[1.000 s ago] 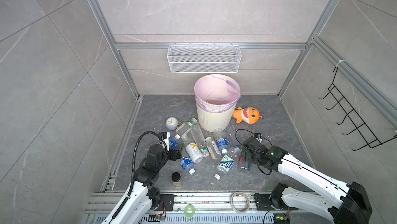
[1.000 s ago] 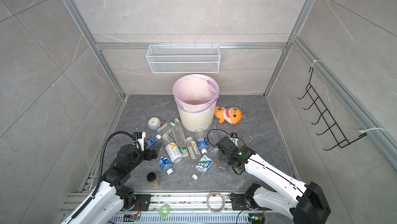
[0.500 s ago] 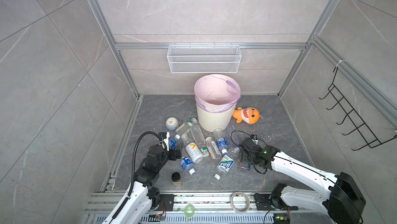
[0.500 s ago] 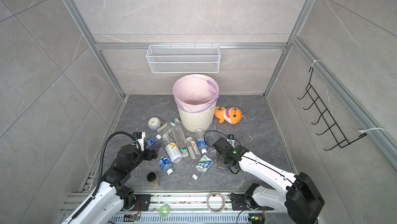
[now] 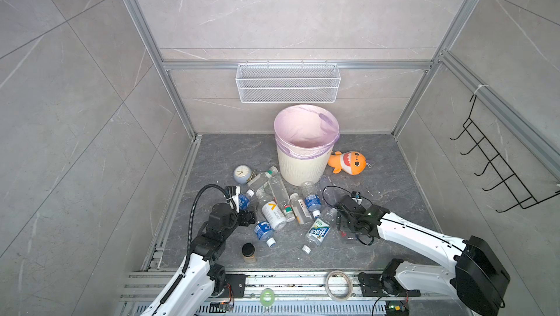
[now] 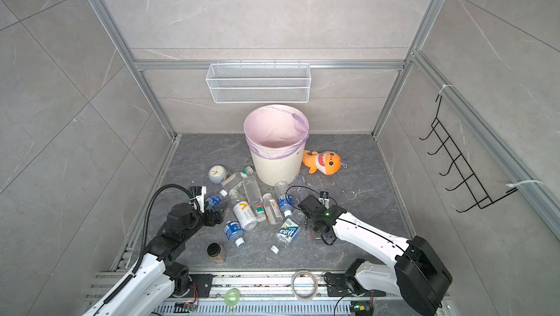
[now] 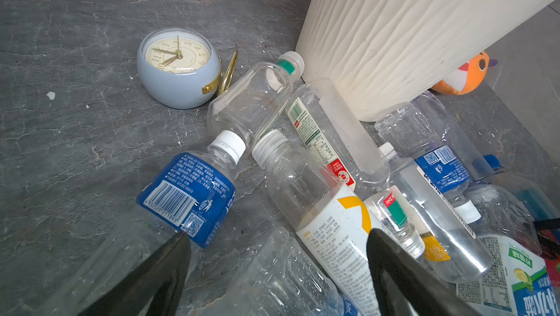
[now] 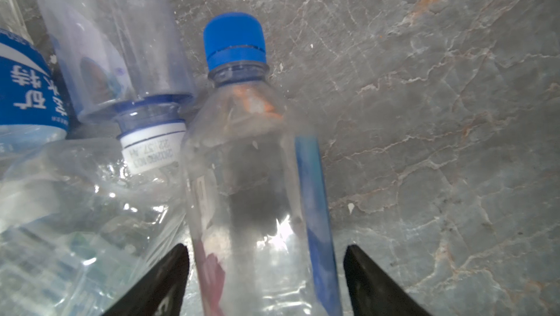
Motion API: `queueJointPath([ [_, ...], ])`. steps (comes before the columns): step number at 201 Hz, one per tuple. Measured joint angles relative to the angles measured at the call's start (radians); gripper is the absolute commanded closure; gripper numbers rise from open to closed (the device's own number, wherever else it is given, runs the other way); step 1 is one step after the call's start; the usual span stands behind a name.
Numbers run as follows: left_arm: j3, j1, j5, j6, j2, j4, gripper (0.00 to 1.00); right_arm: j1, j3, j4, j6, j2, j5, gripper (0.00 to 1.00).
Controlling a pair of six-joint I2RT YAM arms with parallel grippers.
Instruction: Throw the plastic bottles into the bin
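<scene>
In both top views, bottles (image 5: 272, 213) (image 6: 245, 213) lie scattered on the floor before the bin (image 5: 298, 172).

Left wrist view: the left gripper (image 7: 277, 234) hangs open over the bottles.

Right wrist view: the right gripper (image 8: 265, 246) is open, fingers spread either side of a blue-capped bottle (image 8: 242, 147).

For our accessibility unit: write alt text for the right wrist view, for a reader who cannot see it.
A clear plastic bottle with a blue cap lies on a grey stone floor between two open black fingers. More clear bottles crowd beside it, one with a blue label.
</scene>
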Motion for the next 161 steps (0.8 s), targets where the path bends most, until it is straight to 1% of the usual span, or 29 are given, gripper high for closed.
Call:
queueJointPath([
  [59,0.0,0.0,0.0,0.0,0.006,0.006,0.07,0.004,-0.013,0.031,0.0,0.028,-0.013,0.18],
  [133,0.0,0.0,0.0,0.0,0.025,0.009,0.08,0.006,-0.058,0.053,0.0,0.029,-0.017,0.27],
  [161,0.0,0.0,0.0,0.0,0.026,0.014,0.08,0.006,-0.065,0.062,0.0,0.021,-0.018,0.34],
])
